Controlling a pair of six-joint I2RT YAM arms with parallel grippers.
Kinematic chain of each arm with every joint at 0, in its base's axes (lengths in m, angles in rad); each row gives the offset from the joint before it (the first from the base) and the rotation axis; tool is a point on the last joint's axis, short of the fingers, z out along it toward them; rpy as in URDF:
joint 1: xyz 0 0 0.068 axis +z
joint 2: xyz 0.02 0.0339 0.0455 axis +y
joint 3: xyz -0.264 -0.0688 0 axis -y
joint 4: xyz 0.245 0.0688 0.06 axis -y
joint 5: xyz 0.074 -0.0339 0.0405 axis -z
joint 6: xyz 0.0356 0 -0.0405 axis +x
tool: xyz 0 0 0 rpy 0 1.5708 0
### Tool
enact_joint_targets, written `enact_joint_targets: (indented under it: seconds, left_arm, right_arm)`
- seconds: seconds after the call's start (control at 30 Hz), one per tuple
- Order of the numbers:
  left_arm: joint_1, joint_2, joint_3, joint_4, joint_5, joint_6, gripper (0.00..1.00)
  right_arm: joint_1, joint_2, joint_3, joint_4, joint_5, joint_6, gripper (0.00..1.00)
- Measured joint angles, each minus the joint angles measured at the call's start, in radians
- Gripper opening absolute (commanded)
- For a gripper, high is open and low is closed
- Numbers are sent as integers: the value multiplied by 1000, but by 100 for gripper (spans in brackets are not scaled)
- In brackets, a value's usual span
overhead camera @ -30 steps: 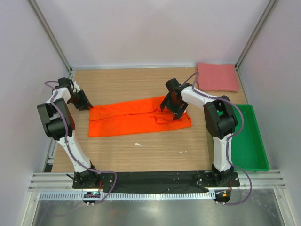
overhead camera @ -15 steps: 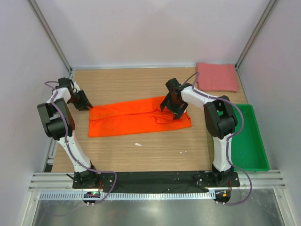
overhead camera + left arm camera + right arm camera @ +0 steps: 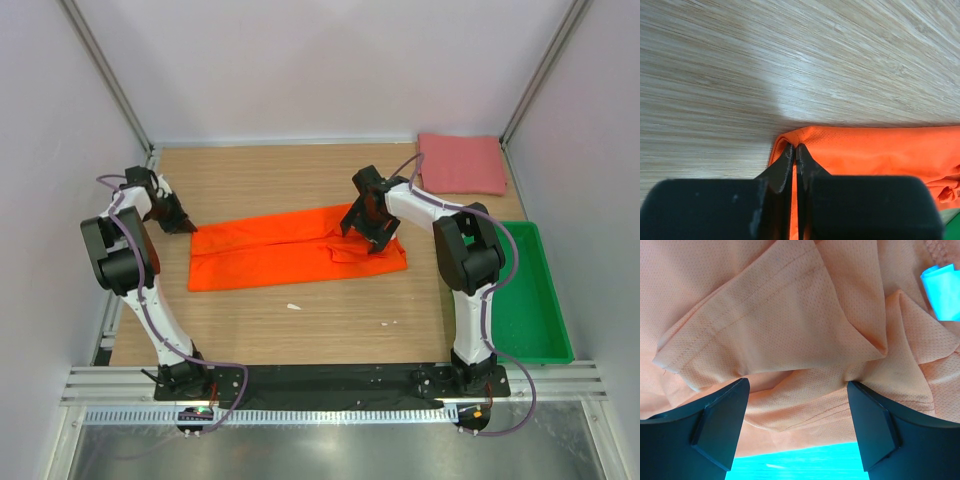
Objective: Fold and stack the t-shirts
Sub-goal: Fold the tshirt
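Finds the orange t-shirt (image 3: 290, 248) laid out as a long narrow band across the middle of the counter (image 3: 300, 180), slanting a little, with its left end close to the left edge and its right end past centre. Looks already doubled lengthwise: shows a crease line along its length, and at the right end bunches into loose folds with a hemmed sleeve flap lying on top. Reads as thin mesh-knit cloth, limp, likely to sag and slide if lifted by one corner.

Pinches the far left corner of that band with the left pincer (image 3: 188, 227), jaws shut tight on the hem, down at counter level. Seems meant to anchor or carry that end for a crosswise fold. Hangs the right pincer (image 3: 370, 235) just over the crumpled right end, jaws wide apart and holding nothing, straddling the sleeve folds. Probably poised to take a matching grip, so as to move both ends together.

Sets the pink-red t-shirt (image 3: 461, 164) as a neat flat rectangle in the far right corner, well apart from the orange one, presumably as the base of the stack. Places the green tray (image 3: 548, 290) along the right edge toward the near side, apart from both shirts.
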Motion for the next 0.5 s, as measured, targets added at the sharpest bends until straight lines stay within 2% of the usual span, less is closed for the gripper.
enact_joint_targets:
  seconds: [0.5]
  left_arm:
    - [0, -50, 0, 16, 4, -57, 0]
  right_arm:
    - [0, 4, 3, -1, -3, 1, 85]
